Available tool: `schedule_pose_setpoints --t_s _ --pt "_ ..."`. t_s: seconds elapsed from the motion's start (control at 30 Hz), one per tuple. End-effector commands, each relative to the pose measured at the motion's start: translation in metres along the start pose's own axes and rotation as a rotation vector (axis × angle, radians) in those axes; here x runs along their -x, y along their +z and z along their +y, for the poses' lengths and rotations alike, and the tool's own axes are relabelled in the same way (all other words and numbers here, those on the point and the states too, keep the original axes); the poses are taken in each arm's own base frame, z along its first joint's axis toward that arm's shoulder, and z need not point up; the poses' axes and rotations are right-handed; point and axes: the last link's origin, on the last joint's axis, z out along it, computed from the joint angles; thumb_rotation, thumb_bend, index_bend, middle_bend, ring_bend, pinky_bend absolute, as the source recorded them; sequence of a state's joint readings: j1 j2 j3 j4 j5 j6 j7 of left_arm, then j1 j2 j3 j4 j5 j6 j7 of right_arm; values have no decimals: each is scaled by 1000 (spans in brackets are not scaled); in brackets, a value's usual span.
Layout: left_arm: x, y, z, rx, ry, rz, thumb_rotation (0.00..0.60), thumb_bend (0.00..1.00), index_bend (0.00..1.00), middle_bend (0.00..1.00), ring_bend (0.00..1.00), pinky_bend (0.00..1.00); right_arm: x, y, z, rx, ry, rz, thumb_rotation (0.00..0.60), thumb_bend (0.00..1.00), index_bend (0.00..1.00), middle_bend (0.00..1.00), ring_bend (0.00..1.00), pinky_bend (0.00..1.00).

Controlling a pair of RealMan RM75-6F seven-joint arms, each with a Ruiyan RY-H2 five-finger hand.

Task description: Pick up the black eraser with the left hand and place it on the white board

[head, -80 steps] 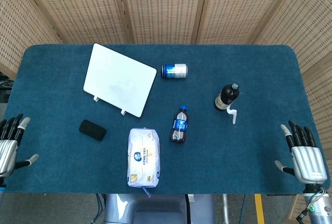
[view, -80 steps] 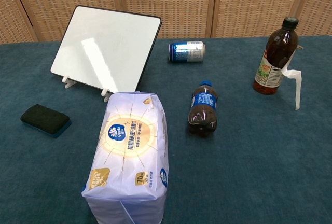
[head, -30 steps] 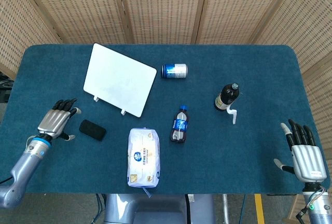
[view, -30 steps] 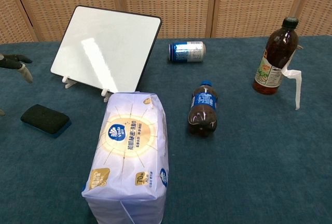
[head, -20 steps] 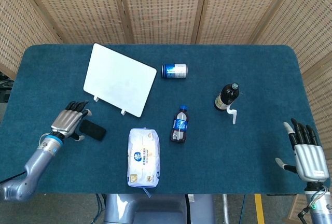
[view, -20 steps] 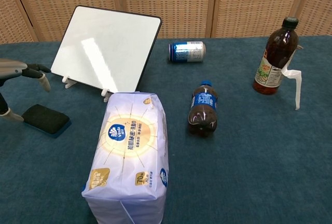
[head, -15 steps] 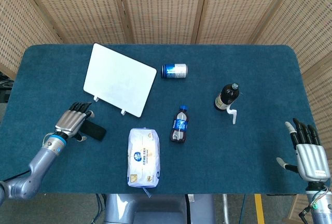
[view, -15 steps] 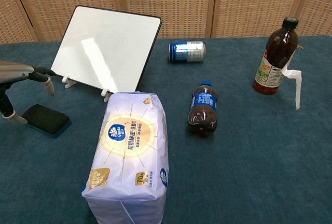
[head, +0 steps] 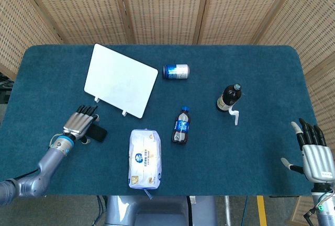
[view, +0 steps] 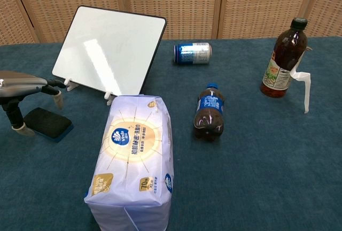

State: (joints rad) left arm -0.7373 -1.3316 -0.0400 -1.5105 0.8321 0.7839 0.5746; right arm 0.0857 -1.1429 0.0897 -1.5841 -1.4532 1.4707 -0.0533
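Note:
The black eraser [view: 49, 123] lies flat on the blue cloth, left of the tissue pack; in the head view only its right end [head: 98, 133] shows. My left hand [head: 79, 124] hovers over its left part, fingers stretched forward and apart, thumb hanging down beside the near end [view: 26, 93]. I see no grip on the eraser. The white board [head: 121, 80] stands tilted on small feet behind it [view: 109, 49]. My right hand [head: 313, 151] rests open at the table's right front edge, far from everything.
A tissue pack [head: 145, 158] lies right of the eraser. A small cola bottle [head: 181, 125] lies mid-table, a blue can [head: 176, 71] on its side behind it, and a dark bottle [head: 228, 98] with a white tag stands to the right.
My left hand has come in from the left edge and moved right over the eraser, covering its left part. The right hand has slid slightly to the right.

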Motion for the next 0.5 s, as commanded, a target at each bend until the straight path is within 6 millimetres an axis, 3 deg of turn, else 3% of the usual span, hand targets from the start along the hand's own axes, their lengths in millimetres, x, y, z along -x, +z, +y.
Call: schedule_pose_setpoints --t_s 0.03,0.5 --pt "2 1 3 0 8 3 600 193 302 0 0 0 -1 0 1 1 3 4 600 0 0 0 0 0" --pt "10 5 7 -11 22 -10 600 274 371 0 0 0 -4 0 2 0 25 25 600 0 0 0 0 0"
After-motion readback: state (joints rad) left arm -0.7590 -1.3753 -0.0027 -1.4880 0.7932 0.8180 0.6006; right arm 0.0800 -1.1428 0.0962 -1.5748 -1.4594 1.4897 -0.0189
